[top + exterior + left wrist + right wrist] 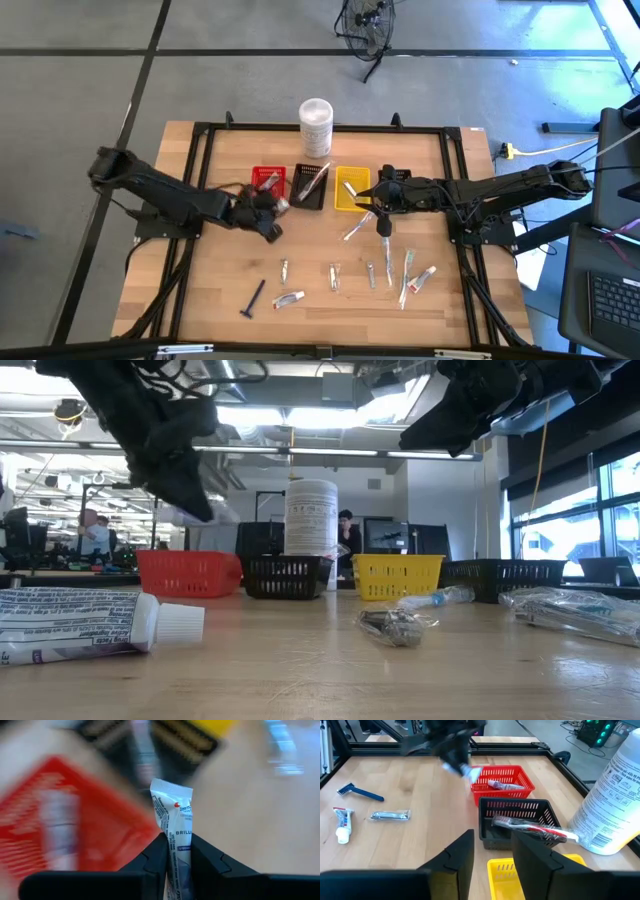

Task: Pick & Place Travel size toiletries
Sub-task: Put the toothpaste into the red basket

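Observation:
A small white toothpaste tube (pixel 172 812) sits in my left gripper (pixel 178 842), which is shut on it. In the high view that gripper (pixel 276 208) hovers just near of the red basket (pixel 268 180). The right wrist view shows it (pixel 454 751) with the tube (pixel 462 769) above the table. My right gripper (pixel 492 840) is open and holds nothing, next to the yellow basket (pixel 351 188). More toiletries lie along the near part of the table: a blue razor (pixel 253 298), a tube (pixel 288 298), silvery pieces (pixel 333 275) and wrapped toothbrushes (pixel 407 275). My left gripper pinches the tube's body (pixel 176 851) between its two fingers (pixel 155 855). The fingers slant downward from the table's left. The tube lies along them, its flat crimped end (pixel 170 787) sticking out ahead; its other end is hidden between the fingers. It is lifted clear of the table.
The red basket holds a tube (pixel 505 784), and the black basket (pixel 517 820) holds a red-and-white toothbrush. A tall white container (pixel 315 125) stands behind the baskets. A wrapped item (pixel 355 228) lies by the right gripper. A black frame (pixel 200 160) borders the table.

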You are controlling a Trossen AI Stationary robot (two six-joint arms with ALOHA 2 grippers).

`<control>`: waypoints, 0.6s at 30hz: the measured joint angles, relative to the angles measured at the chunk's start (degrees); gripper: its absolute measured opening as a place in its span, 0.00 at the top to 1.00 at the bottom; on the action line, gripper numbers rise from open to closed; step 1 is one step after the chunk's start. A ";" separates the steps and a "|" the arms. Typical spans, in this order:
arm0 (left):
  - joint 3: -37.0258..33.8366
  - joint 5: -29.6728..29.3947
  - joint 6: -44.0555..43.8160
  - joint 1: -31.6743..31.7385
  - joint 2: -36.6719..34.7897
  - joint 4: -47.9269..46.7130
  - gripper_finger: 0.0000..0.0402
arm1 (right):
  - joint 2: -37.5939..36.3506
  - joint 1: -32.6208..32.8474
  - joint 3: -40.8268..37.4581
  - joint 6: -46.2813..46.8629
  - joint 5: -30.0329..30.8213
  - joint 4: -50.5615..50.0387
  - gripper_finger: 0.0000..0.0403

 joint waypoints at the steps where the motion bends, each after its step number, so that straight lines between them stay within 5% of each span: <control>1: 0.00 -0.64 -0.01 0.98 -1.39 -2.63 0.84 | 0.00 -0.02 0.00 0.16 0.00 0.00 0.66; 6: 0.00 -2.10 2.97 7.70 -4.77 -9.62 0.84 | 0.00 0.00 0.00 1.99 0.00 -0.02 0.65; 12: -0.10 1.66 12.30 15.96 -3.18 -3.85 0.84 | 0.01 0.00 0.00 6.05 2.06 -0.02 0.67; 18: -0.33 6.04 9.73 21.92 1.77 -2.92 0.85 | 1.66 -0.35 0.04 8.99 4.52 -0.08 0.70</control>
